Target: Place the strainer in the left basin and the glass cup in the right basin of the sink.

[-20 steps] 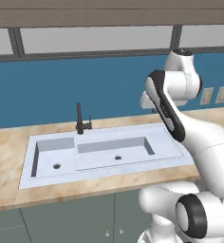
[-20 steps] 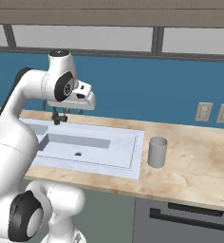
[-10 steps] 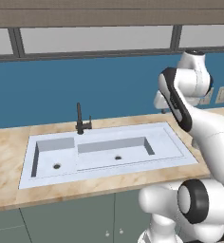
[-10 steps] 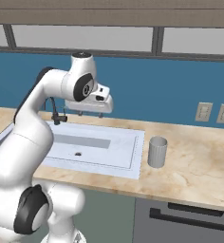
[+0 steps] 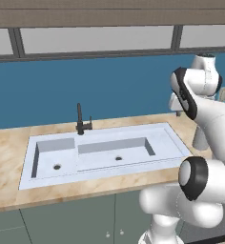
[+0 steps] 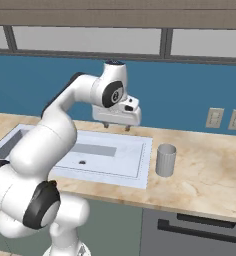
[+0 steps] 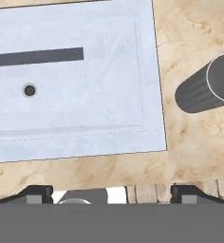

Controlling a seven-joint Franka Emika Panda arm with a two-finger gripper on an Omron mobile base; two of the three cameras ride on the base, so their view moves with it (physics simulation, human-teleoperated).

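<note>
The pale sink [image 5: 174,138] lies in the marble counter. Its narrow left basin [image 5: 55,159] and wide right basin [image 5: 117,151] hold nothing. The grey glass cup [image 6: 165,160] stands upright on the counter just right of the sink's rim [image 6: 142,165]. My gripper [image 6: 117,127] hangs open and empty above the sink's right end, to the left of the cup and higher than it. In the hand view the cup [image 7: 206,88] sits at the right edge, beside the right basin [image 7: 85,95]; my gripper [image 7: 111,193] has its tips wide apart. The strainer is out of view.
A slim black faucet [image 5: 79,120] rises behind the divider between the basins. Blue backsplash runs behind the counter, with wall outlets [image 6: 215,117] at the right. Bare marble counter [image 6: 210,175] extends right of the cup. Cabinet fronts lie below.
The arm has swung to the right, carrying the open gripper from over the faucet area to above the sink's right end, nearer the cup. The cup has not moved.
</note>
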